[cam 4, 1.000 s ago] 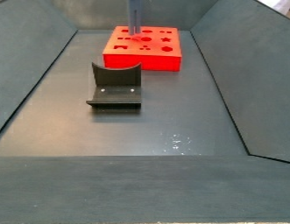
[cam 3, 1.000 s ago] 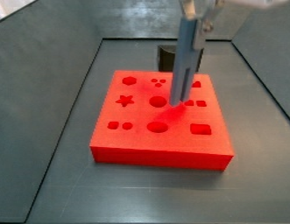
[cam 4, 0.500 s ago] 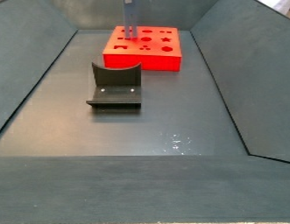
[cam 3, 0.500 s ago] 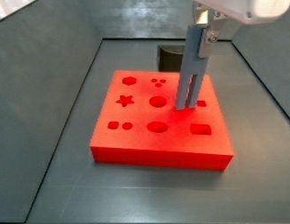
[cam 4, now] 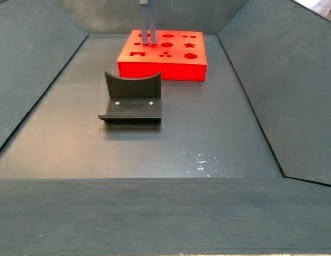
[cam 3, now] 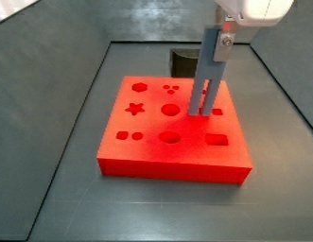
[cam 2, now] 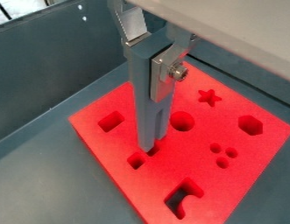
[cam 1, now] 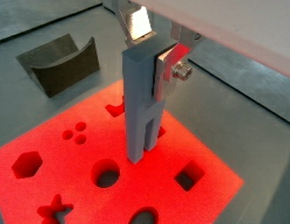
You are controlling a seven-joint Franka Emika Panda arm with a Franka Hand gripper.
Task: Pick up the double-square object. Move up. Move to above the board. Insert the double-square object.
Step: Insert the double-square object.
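Note:
My gripper (cam 3: 223, 38) is shut on the upper end of the double-square object (cam 3: 209, 80), a long blue-grey bar that hangs upright. It stands over the board (cam 3: 171, 166), a flat red block cut with a star, circles, a hexagon and squares. The bar's split lower end is right at the board's top by two small square holes (cam 3: 204, 112); I cannot tell whether it touches. Both wrist views show the silver fingers clamping the bar (cam 1: 141, 105) (cam 2: 151, 96) over the board (cam 1: 65, 157) (cam 2: 106, 144). In a side view the bar (cam 4: 145, 25) rises from the far board (cam 4: 161, 68).
The dark fixture (cam 4: 130, 97) stands on the grey floor in front of the board in a side view, and behind it in the opposite side view (cam 3: 184, 62). It also shows in a wrist view (cam 1: 60, 63). Sloping grey walls enclose the floor.
The bar has turned about its upright axis over the board's right side, and the gripper has shifted to the right. Its lower end has stayed near the two square holes.

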